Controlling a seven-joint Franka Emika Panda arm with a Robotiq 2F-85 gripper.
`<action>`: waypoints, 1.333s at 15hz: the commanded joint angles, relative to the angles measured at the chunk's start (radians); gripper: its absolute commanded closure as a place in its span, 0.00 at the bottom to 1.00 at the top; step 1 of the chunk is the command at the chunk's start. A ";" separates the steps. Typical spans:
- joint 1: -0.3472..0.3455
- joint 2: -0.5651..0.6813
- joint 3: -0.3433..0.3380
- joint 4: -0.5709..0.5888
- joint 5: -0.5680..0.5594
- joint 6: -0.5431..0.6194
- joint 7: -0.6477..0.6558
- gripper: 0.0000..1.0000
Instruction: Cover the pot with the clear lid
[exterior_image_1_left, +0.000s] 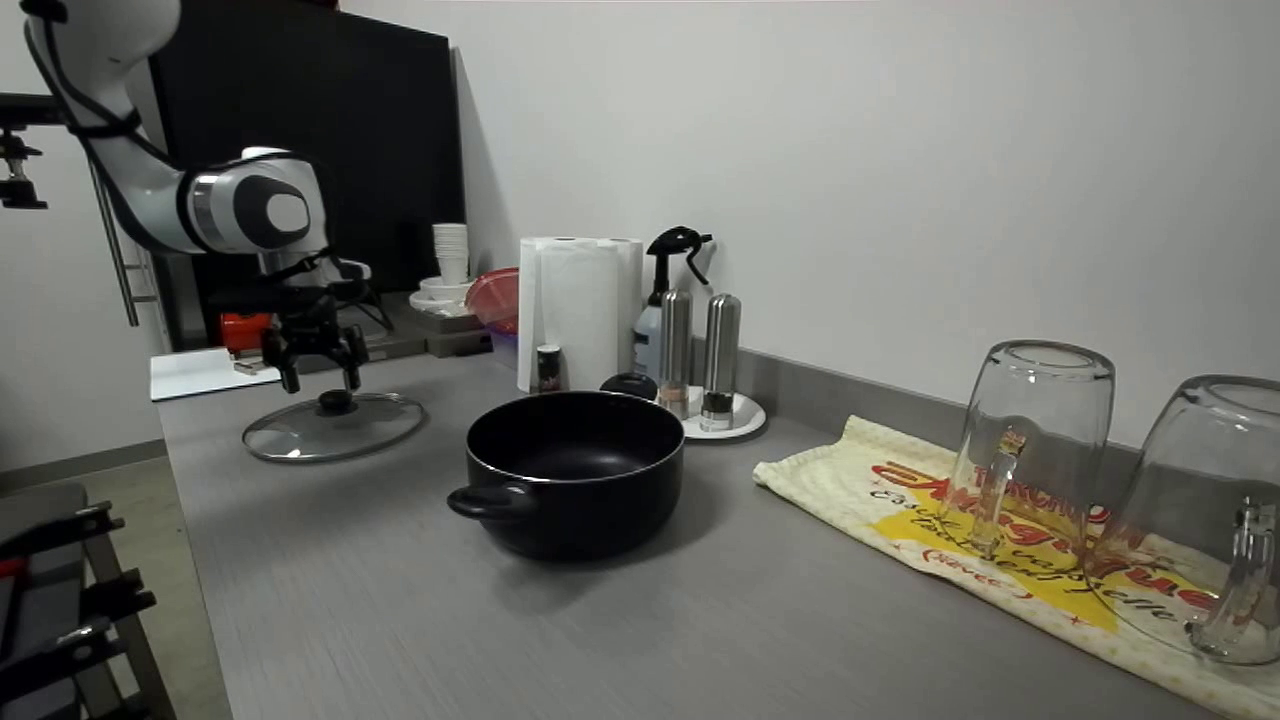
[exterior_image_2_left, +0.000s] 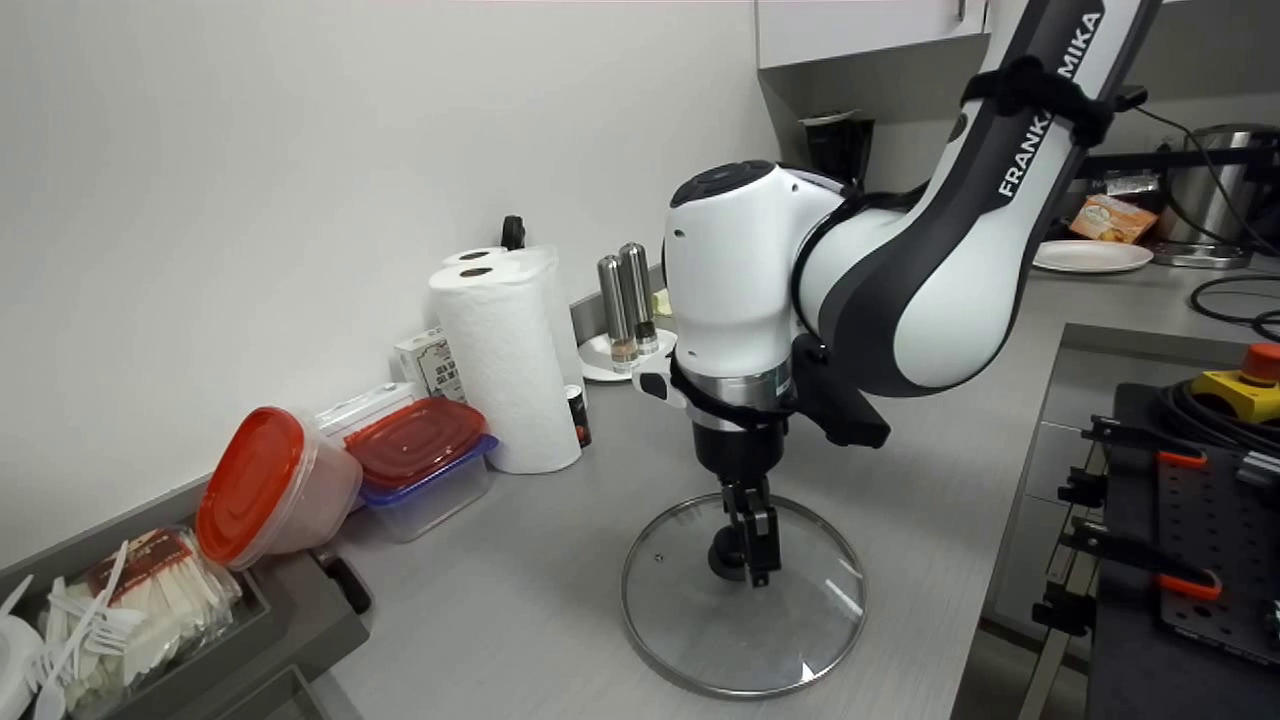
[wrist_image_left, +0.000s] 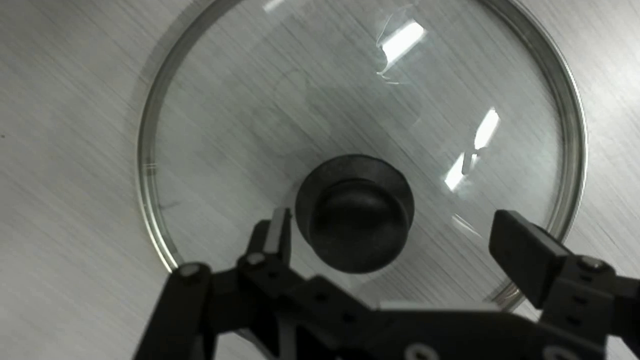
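Observation:
The black pot (exterior_image_1_left: 590, 510) stands uncovered on the grey counter in an exterior view; it does not show in the wrist view, and the arm appears to hide it in an exterior view. The clear lid (exterior_image_1_left: 300, 440) lies flat on the counter, apart from the pot, and shows in an exterior view (exterior_image_2_left: 790, 640) and the wrist view (wrist_image_left: 240, 125). Its dark knob (wrist_image_left: 357, 225) points up. My gripper (exterior_image_1_left: 321, 380) points down over the lid, open and empty. In the wrist view, the knob sits between the fingers (wrist_image_left: 392, 225), nearer the left finger.
Paper towel rolls (exterior_image_1_left: 580, 310), a spray bottle (exterior_image_1_left: 650, 330) and two steel mills (exterior_image_1_left: 720, 350) on a white plate (exterior_image_1_left: 745, 415) line the wall. Upturned glasses (exterior_image_1_left: 1040, 450) stand on a cloth (exterior_image_1_left: 850, 470). Plastic containers (exterior_image_2_left: 270, 490) and a cutlery tray (exterior_image_2_left: 250, 635) are near the lid.

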 joint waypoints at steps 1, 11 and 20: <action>0.004 0.010 -0.010 -0.003 -0.008 0.035 -0.003 0.00; 0.021 0.039 -0.041 -0.003 -0.025 0.101 0.010 0.26; 0.023 0.037 -0.042 -0.006 -0.022 0.108 0.008 0.74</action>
